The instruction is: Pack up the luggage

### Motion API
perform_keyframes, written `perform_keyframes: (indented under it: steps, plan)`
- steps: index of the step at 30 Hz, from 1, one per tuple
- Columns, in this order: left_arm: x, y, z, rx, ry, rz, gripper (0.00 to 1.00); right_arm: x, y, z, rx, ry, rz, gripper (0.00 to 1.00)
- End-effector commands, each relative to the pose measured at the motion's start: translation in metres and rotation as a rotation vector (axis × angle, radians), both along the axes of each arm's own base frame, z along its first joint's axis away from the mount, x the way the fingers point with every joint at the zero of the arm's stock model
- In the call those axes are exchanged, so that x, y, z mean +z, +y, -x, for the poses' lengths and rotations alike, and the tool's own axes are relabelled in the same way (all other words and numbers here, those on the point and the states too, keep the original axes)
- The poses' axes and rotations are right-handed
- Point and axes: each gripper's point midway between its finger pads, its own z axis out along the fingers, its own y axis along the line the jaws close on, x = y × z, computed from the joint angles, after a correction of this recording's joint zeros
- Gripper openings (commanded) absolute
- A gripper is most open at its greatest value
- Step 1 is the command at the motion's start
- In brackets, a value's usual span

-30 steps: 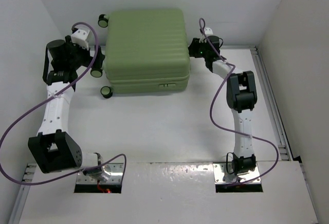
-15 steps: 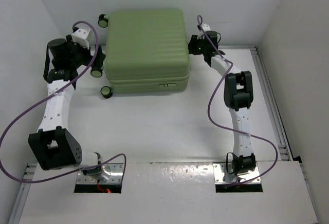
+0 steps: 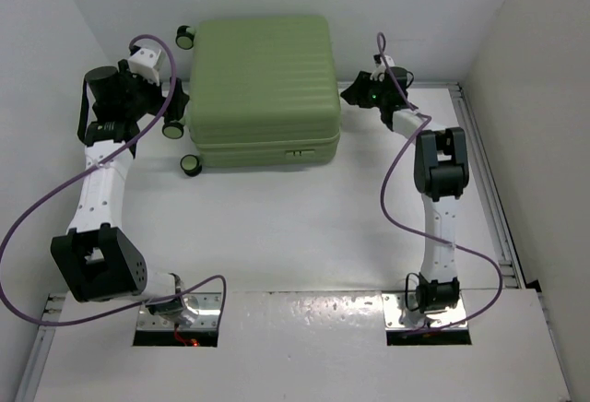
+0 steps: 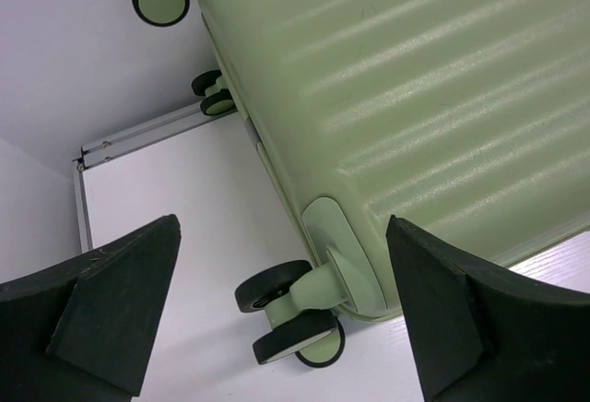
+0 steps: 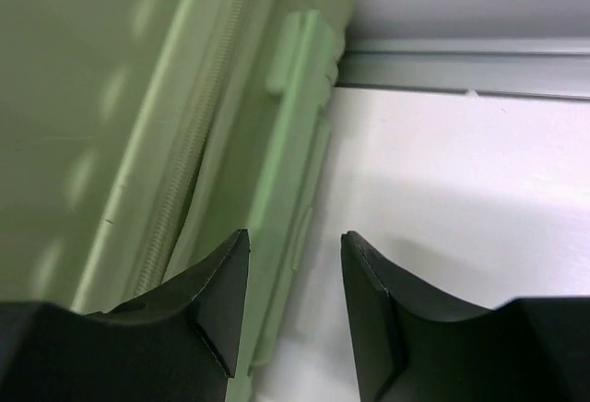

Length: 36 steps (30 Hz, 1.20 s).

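**A:** From above?
**B:** The suitcase (image 3: 263,84) lies flat and shut at the table's (image 3: 277,236) far edge, with an arm on each side

**A:** Left wrist?
**B:** The left gripper (image 4: 281,227) gapes wide, holding nothing, near the wheels (image 4: 286,284)

**A:** Right wrist?
**B:** The right gripper (image 5: 293,245) is partly open and grips nothing, right at the side seam (image 5: 180,199). I'd work one finger squarely into that seam while the left arm braces the shell. Whatever is inside is hidden
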Motion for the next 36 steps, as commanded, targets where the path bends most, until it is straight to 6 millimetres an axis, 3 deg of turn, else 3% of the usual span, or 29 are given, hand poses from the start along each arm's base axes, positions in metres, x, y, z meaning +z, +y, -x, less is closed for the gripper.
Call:
perform_keyframes:
  steps: [1, 5, 14, 22, 24, 25, 26, 28, 29, 31, 32, 33, 34, 35, 36]
  plan:
    - [0.027, 0.0, -0.003, -0.014, -0.077, 0.005, 0.99, 0.043, 0.002, 0.0, 0.023, -0.029, -0.1, 0.45]
    - [0.025, 0.0, -0.004, -0.014, -0.077, 0.005, 0.99, 0.056, 0.0, -0.008, 0.022, -0.062, -0.078, 0.44]
    - [0.025, 0.0, -0.004, -0.014, -0.077, 0.005, 0.99, 0.015, 0.013, 0.002, 0.064, 0.024, -0.032, 0.44]
    - [0.02, 0.001, -0.004, -0.005, -0.068, 0.005, 0.99, 0.006, 0.043, -0.001, 0.113, 0.022, -0.003, 0.44]
    - [0.02, 0.003, -0.004, 0.004, -0.068, 0.003, 0.99, -0.009, 0.049, 0.001, 0.12, 0.048, 0.026, 0.4]
    - [0.02, 0.003, -0.004, 0.004, -0.068, 0.003, 0.99, -0.006, 0.049, -0.005, 0.103, 0.038, 0.039, 0.35]
    - [0.02, 0.003, -0.004, 0.002, -0.07, -0.005, 0.99, -0.021, 0.044, -0.003, 0.078, 0.087, 0.074, 0.33]
    - [0.024, 0.005, -0.003, 0.014, -0.079, -0.01, 0.99, -0.024, 0.047, -0.014, 0.05, 0.077, 0.156, 0.25]
    - [0.024, 0.005, -0.003, 0.014, -0.079, -0.01, 0.99, -0.041, 0.038, -0.007, 0.015, 0.143, 0.221, 0.22]
    - [0.024, 0.007, -0.003, 0.023, -0.078, -0.012, 0.99, -0.042, 0.03, -0.01, -0.013, 0.144, 0.276, 0.14]
    - [0.029, 0.006, 0.0, 0.023, -0.09, -0.014, 0.99, -0.046, 0.028, -0.005, -0.014, 0.167, 0.289, 0.05]
    - [0.029, 0.006, 0.0, 0.021, -0.093, -0.023, 0.99, -0.046, 0.024, 0.008, -0.023, 0.195, 0.29, 0.02]
    - [0.033, 0.006, 0.002, 0.021, -0.102, -0.025, 0.99, -0.03, 0.025, 0.005, -0.025, 0.165, 0.282, 0.0]
    - [0.037, 0.004, 0.005, 0.012, -0.112, -0.025, 0.99, -0.044, 0.025, 0.031, -0.015, 0.233, 0.267, 0.0]
    - [0.038, 0.004, 0.005, 0.012, -0.113, -0.025, 0.99, -0.038, 0.031, 0.036, -0.016, 0.219, 0.228, 0.0]
